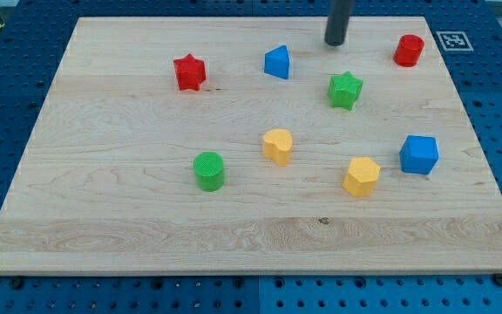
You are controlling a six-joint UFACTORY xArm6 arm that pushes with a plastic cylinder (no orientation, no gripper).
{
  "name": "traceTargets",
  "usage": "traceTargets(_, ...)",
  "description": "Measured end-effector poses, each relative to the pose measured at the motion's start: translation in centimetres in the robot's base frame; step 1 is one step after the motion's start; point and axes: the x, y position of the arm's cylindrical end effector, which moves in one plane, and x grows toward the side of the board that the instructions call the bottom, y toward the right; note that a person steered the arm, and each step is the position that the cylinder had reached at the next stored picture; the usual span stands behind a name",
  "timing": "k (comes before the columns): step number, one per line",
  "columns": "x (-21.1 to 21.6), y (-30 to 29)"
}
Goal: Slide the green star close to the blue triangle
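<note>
1. Where the blue pegboard (pixel 24 52) frames it on all sides, the wooden board (pixel 129 209) fills most of the view.
2. The dark rod comes down from the view's top, and my tip (pixel 335 44) rests near the board's top edge; it is a bare rod end with nothing to open or close, and it holds nothing.
3. My tip sits between the blue triangle (pixel 277 63) to its left and the red cylinder (pixel 409 51) to its right, touching neither.
4. The green star (pixel 345 90) lies just below my tip, slightly right, and apart from the blue triangle.
5. The red star (pixel 189 71) is further left.
6. Lower down lie the green cylinder (pixel 208 171), yellow heart (pixel 277 146), yellow hexagon (pixel 361 176) and blue cube (pixel 419 154).
</note>
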Motion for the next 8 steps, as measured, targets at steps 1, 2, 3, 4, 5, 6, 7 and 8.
traceTargets(1,2.0,0.0)
traceTargets(2,5.5,0.0)
traceTargets(3,6.1,0.0)
traceTargets(4,7.3,2.2)
traceTargets(5,9.4,4.8)
traceTargets(6,12.7,4.9)
traceTargets(7,13.5,4.9)
traceTargets(8,13.7,4.9)
